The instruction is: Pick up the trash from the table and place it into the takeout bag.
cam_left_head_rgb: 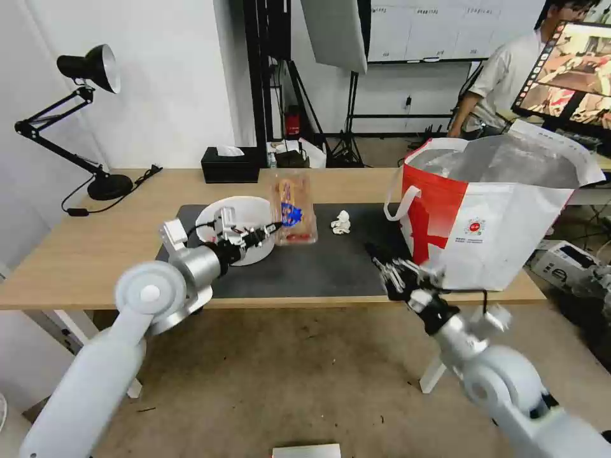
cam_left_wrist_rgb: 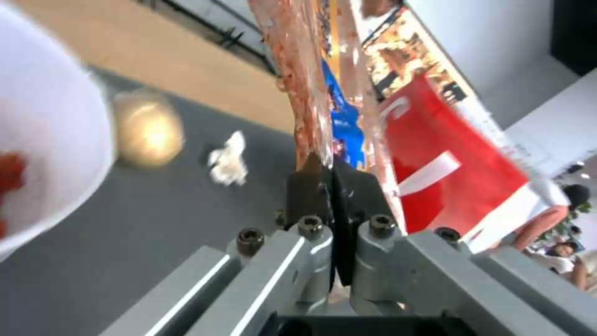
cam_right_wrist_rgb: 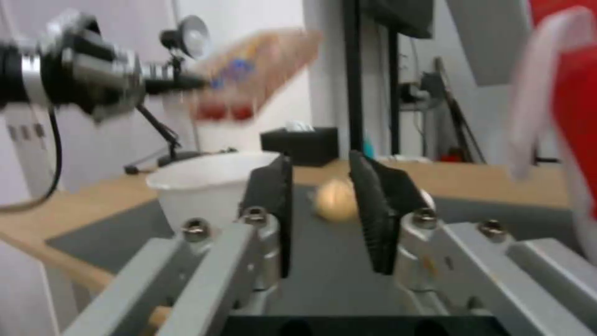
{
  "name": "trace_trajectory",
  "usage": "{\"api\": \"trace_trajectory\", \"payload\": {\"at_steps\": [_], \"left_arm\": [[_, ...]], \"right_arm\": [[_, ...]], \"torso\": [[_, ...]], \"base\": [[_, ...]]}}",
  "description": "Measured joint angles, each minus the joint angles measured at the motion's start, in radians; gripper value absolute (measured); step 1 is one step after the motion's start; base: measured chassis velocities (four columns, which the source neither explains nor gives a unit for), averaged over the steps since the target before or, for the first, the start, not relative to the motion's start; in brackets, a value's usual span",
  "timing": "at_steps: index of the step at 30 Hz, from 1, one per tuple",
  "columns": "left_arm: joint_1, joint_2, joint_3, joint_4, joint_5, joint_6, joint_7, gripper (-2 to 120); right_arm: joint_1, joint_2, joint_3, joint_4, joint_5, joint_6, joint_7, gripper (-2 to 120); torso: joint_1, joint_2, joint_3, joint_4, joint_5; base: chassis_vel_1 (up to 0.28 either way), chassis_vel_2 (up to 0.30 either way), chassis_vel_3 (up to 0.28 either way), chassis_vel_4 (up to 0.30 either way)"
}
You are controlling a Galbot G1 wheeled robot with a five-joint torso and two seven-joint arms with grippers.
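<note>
The beige ball sat hidden behind the raised clear tray in the head view's centre. The white bowl was cut off at the left wrist view's left edge (contents barely visible). The takeout bag was blurred at right.

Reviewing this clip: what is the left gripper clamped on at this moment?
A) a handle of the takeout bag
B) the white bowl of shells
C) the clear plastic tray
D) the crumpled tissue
C: the left gripper is shut on the edge of the clear plastic tray, lifted off the table beside the white bowl.
</note>
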Motion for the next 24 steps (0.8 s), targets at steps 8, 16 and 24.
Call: {"api": "trace_trajectory", "payload": {"at_steps": [8,16,24], "left_arm": [[-0.068,-0.021,0.042,0.024,0.019,-0.029,0.019,0],[-0.180,-0.054,0.122,0.071,0.080,-0.064,0.039,0],[-0.367,-0.154,0.282,0.198,0.210,-0.146,0.054,0]], "right_arm": [[-0.166,0.060,0.071,0.007,-0.108,0.053,0.011,57],[-0.232,0.094,0.104,-0.024,-0.174,0.057,0.044,87],[-0.285,0.128,0.127,-0.047,-0.220,0.064,0.052,100]], "torso": [[0.000,0.000,0.000,0.0003,-0.0004],[0.000,0.000,0.000,0.0005,-0.0002],[0.000,0.000,0.000,0.0003,0.0000]], "base": [[0.000,0.000,0.000,0.000],[0.000,0.000,0.000,0.000],[0.000,0.000,0.000,0.000]]}}
